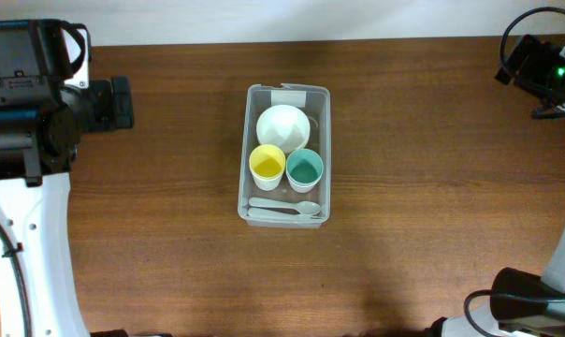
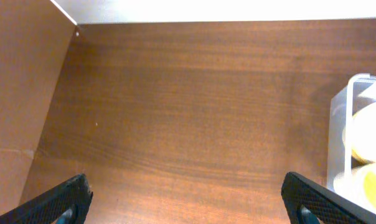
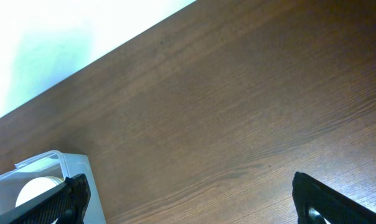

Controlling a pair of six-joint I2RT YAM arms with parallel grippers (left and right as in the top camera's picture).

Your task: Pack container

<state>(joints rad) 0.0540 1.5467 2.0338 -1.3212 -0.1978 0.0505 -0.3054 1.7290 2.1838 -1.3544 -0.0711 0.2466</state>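
We are carrying the left claw wide open with nothing between its fingers, only bare tabletop showing in the gap. The right claw is likewise spread wide and gripping nothing. Both are sitting well apart from the container, one off each long side, and each wrist view is catching only a corner of it at the edge of the picture.

Moving in to the container, it is standing upright near the middle of the tabletop, its white label at the short end towards the far edge. Inside, a white bowl is filling the label end, open side up. Just past the bowl, a yellow cup and a teal cup are standing upright side by side across the middle, the yellow one by the long wall on the left arm's side. A white spoon is lying flat across the short end opposite the label; there may be a second utensil beside it, but we are not making that out clearly.

Everything we are finding in the overhead view is already inside the container, so we are judging the packing as done or all but done, with both arms drawn back. We are seeing no lid. The next move, as we are reading it, is calling for little: staying off the container walls so nothing gets nudged, and, should another piece turn up, lowering it from above into the narrow room left near the spoon.
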